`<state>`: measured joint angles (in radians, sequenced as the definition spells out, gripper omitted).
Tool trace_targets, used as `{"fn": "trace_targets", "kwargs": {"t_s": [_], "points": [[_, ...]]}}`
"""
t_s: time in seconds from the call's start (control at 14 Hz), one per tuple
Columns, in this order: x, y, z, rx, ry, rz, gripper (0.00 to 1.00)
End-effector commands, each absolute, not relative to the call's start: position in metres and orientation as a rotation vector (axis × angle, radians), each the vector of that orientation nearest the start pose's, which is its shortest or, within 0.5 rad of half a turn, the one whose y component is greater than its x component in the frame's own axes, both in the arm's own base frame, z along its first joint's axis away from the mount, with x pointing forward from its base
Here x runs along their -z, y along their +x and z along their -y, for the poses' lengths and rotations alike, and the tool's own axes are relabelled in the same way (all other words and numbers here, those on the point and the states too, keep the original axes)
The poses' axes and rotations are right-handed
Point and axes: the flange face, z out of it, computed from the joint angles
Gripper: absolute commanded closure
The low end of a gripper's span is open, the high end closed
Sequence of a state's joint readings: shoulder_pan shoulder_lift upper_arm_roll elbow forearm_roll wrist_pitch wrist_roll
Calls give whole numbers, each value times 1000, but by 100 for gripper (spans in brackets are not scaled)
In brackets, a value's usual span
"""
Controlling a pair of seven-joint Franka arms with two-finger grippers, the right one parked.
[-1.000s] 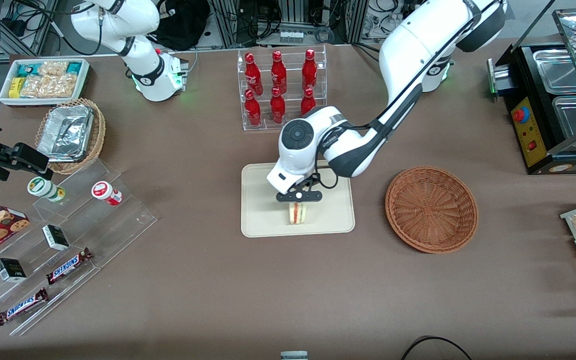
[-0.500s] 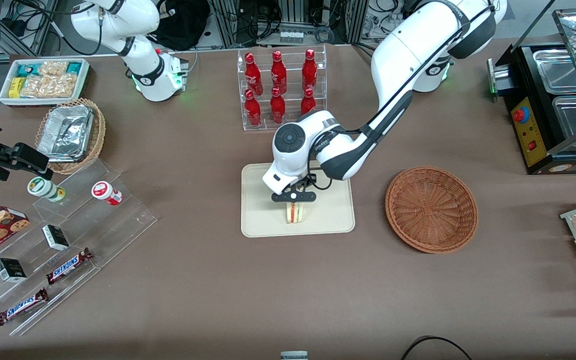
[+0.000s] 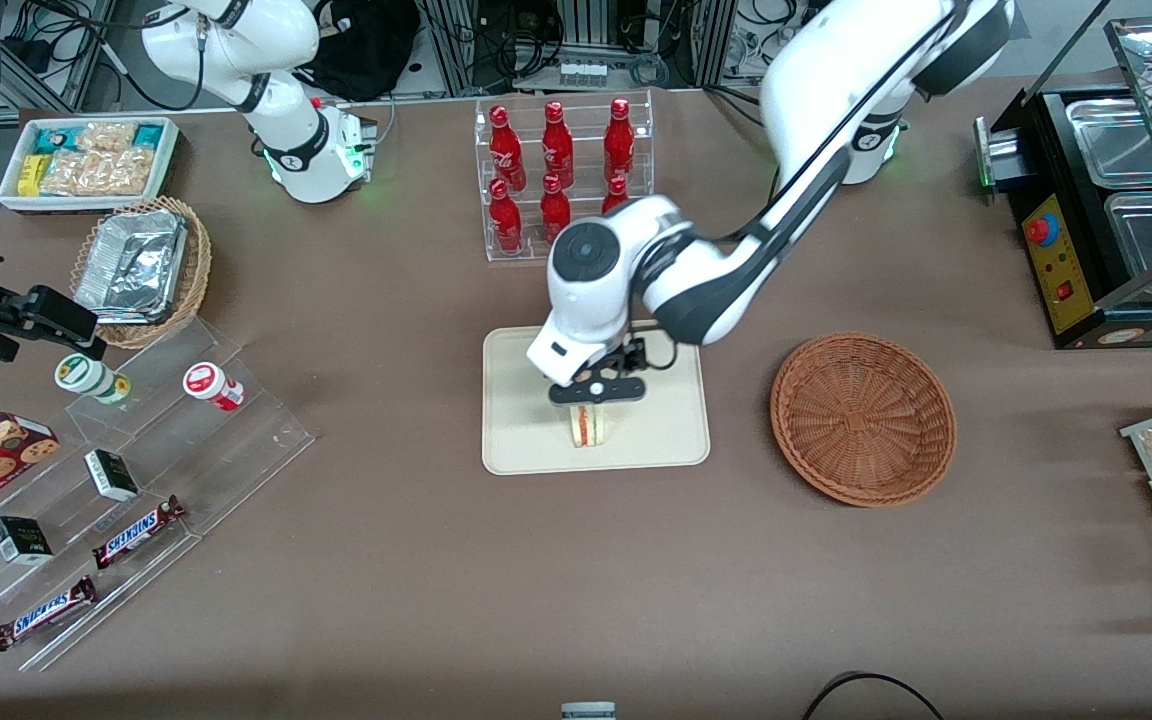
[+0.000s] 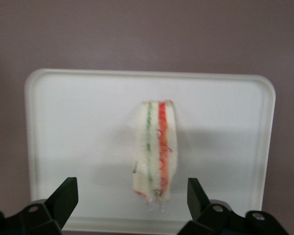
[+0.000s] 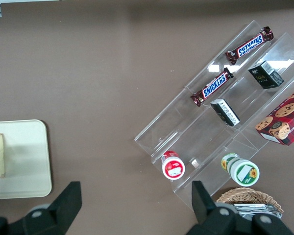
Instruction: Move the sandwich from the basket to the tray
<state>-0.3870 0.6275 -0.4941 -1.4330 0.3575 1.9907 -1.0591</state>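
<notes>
The small triangular sandwich (image 3: 591, 426) of pale cream bread, with green and red-orange filling stripes along its edge, stands on its side on the flat cream-beige rectangular tray (image 3: 526, 420), about in the middle of the tray. The claw (image 3: 596, 392) hangs directly above the sandwich, its two black fingers (image 4: 63, 198) spread wide apart on either side of the wedge (image 4: 155, 152) without touching it, so the sandwich rests free on the tray (image 4: 78, 127).

The white left arm (image 3: 796, 170) reaches from its base at the working arm's end of the tabletop (image 3: 536, 580) down over the tray, its wrist bent so the claw points straight at the tray. The tray has rounded corners, a low rim and a plain smooth surface; the sandwich shows soft bread faces and thin, ragged filling lines.

Beside the tray, toward the working arm's end, sits the round, shallow, reddish-brown woven wicker basket (image 3: 863, 417), well apart from the claw. The brown tabletop is matte and even. Farther from the front camera than the tray stands a clear acrylic rack of red bottles (image 3: 561, 175).
</notes>
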Motion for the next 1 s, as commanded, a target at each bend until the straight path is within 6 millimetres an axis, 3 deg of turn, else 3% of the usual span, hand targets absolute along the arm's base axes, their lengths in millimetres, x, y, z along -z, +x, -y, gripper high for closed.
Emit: {"fn": "trace_targets", "kwargs": {"t_s": [0.0, 0.14, 0.29, 0.64, 0.93], "points": [[-439, 515, 441, 109, -3050, 428, 1], [-486, 523, 390, 109, -3003, 581, 0], [-518, 527, 339, 93, -2955, 638, 0], [-576, 537, 203, -152, -3014, 394, 0], [-602, 534, 133, -219, -3030, 268, 0]]}}
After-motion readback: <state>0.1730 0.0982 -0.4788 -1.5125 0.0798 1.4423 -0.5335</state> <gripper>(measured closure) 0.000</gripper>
